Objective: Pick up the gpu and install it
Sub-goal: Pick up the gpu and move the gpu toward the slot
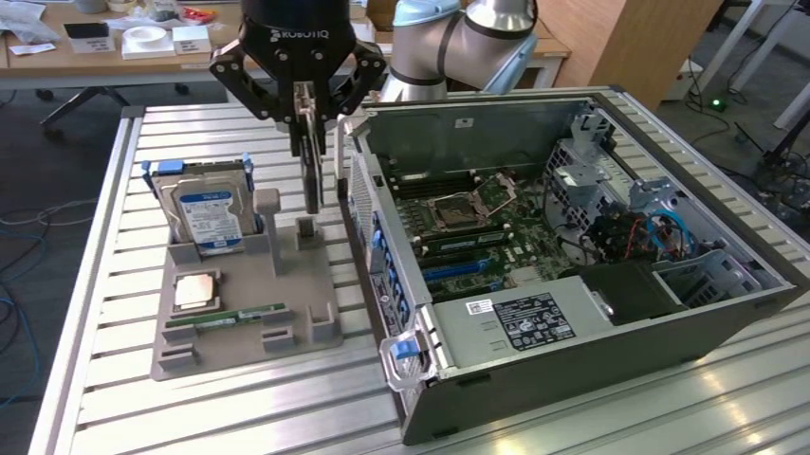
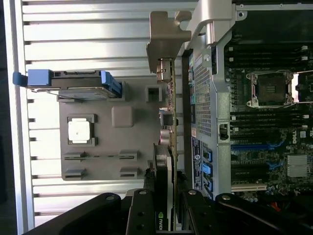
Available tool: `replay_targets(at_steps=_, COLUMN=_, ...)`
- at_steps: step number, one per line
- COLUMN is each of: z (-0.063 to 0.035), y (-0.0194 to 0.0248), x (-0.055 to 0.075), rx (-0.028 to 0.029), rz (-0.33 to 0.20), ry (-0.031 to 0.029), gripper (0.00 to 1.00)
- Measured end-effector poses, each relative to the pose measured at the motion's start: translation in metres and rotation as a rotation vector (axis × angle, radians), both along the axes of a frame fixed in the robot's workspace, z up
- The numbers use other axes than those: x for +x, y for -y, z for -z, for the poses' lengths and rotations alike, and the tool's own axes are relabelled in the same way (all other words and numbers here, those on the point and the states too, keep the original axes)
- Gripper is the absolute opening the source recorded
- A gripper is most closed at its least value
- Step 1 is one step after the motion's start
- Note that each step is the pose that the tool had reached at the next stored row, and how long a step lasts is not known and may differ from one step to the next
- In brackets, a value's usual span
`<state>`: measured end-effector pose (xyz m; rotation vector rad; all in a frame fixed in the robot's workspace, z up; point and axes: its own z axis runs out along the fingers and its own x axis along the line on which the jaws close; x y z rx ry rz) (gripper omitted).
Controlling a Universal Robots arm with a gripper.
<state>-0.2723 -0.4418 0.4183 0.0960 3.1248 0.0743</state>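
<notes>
While the pincer (image 1: 305,121) clamps the gpu (image 1: 310,175) partway closed, the card hangs upright and edge-on in the exterior view. It sits over the 1 o'clock corner of a grey holder (image 1: 285,284) on the slatted table (image 1: 101,313). Its lower edge clears the holder's post (image 1: 307,228).

The holder carries a blue-labelled hard drive (image 1: 209,216) standing upright at 11 o'clock and a silver processor chip (image 1: 193,291) lying flat at 8 o'clock. A narrow green RAM stick (image 1: 228,318) lies at 6 o'clock.

At the holder's 3 o'clock lies an open computer case (image 1: 570,370). Inside are a motherboard (image 1: 487,237) with a bare processor socket (image 1: 458,210), a silver power-supply box (image 1: 506,327) at the case's 6 o'clock, and blue cables (image 1: 665,232) at 3 o'clock. The robot arm (image 1: 462,33) rises at 12 o'clock, with a cluttered desk (image 1: 76,52) behind at 10 o'clock.

Looking down the card, the wrist view shows the pincer (image 2: 164,215) with black fingers (image 2: 142,210) pressed on both faces of the gpu (image 2: 164,161). It also shows a green logo on the card's edge and a silver bracket (image 2: 166,34) at the far end. The card lines up between the holder (image 2: 122,147) and the case wall (image 2: 205,98). The hard drive (image 2: 73,83) and processor chip (image 2: 80,131) sit in the holder, and the motherboard (image 2: 266,147) shows blue slots.
</notes>
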Motion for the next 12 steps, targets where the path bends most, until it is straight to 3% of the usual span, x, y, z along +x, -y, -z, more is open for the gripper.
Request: replay_targets(at_steps=12, z=0.0, y=-0.0002, x=0.0104, rx=0.0, rz=0.0, ry=-0.0001, gripper=0.27)
